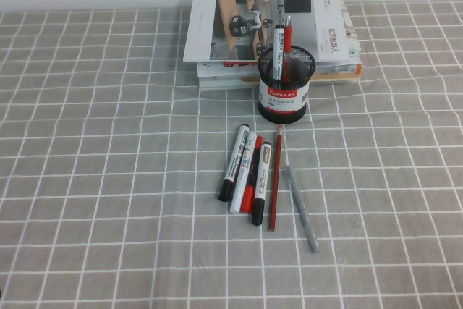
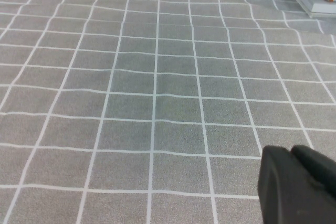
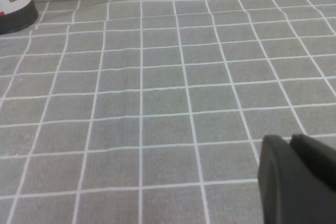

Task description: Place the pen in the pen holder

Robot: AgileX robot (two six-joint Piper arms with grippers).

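Note:
The black mesh pen holder (image 1: 283, 85) with its white label band stands in front of the books. The slim red pen (image 1: 287, 37) stands upright inside it, beside a white-and-black marker (image 1: 278, 43). Neither arm shows in the high view. My left gripper (image 2: 292, 152) is shut with nothing in it, low over bare tablecloth. My right gripper (image 3: 290, 141) is also shut and holds nothing; it hangs over the cloth well away from the pen holder (image 3: 13, 4), whose base shows at a corner of the right wrist view.
A stack of books (image 1: 271, 34) lies behind the holder. In front of it lie several markers (image 1: 246, 171), a long red pencil (image 1: 275, 179) and a grey pen (image 1: 301, 209). A grey checked cloth (image 1: 108, 142) covers the table.

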